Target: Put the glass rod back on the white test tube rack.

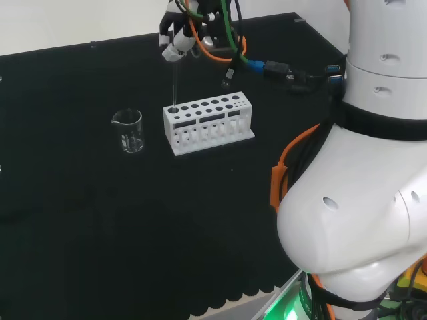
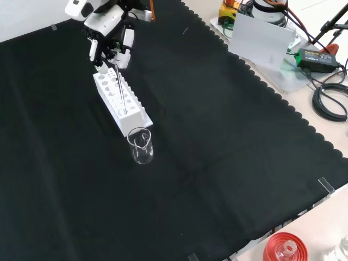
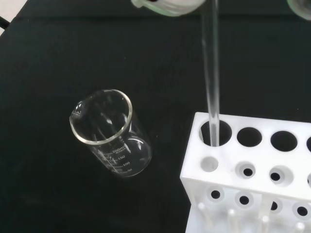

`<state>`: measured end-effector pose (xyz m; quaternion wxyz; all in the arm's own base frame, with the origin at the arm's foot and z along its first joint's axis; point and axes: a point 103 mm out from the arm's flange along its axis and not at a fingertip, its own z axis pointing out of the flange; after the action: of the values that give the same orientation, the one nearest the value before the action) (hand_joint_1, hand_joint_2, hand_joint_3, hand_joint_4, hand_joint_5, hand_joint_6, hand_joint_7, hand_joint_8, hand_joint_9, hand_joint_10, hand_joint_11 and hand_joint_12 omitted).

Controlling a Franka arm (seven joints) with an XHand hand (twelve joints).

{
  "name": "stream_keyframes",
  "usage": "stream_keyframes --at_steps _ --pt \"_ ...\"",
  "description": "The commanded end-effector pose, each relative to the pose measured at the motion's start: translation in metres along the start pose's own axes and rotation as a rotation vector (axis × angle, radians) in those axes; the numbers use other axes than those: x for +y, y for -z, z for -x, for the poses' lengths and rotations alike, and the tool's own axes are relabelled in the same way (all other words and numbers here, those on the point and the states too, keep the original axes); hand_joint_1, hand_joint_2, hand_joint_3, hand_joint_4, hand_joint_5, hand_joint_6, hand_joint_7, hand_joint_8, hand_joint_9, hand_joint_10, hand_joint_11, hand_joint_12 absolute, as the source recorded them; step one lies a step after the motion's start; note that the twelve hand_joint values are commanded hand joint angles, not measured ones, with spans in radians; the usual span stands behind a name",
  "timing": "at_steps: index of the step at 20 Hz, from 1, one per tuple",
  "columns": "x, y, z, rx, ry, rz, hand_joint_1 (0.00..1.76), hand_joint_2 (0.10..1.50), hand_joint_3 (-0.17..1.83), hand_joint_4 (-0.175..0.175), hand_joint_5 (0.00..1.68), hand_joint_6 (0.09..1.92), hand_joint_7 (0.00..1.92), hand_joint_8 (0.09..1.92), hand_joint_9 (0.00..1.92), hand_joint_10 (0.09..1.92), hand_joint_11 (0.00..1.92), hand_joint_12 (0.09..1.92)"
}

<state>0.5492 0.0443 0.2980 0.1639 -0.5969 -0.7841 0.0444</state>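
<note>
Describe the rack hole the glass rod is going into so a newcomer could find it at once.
Find the white test tube rack on the black cloth. In the head view, go to its end nearest the beaker. The corner hole there is the one with the glass rod standing in it.

The robot arm [image 1: 363, 200] was big, round and white with black bands, orange, green and blue cables, and a black and white hand [image 1: 179, 33].
</note>
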Motion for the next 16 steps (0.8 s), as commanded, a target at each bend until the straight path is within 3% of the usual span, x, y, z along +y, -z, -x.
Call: stream_keyframes --at_steps 1,16 --pt "-0.013 0.018 0.001 -0.001 -0.017 0.012 1.11 0.97 -0.17 -0.175 0.64 0.86 1.48 0.41 1.92 0.21 1.88 0.71" --pt "-0.033 0.037 -0.005 -0.001 -0.031 0.038 1.1 0.97 -0.17 -0.175 0.68 0.85 1.48 0.42 1.92 0.23 1.89 0.72"
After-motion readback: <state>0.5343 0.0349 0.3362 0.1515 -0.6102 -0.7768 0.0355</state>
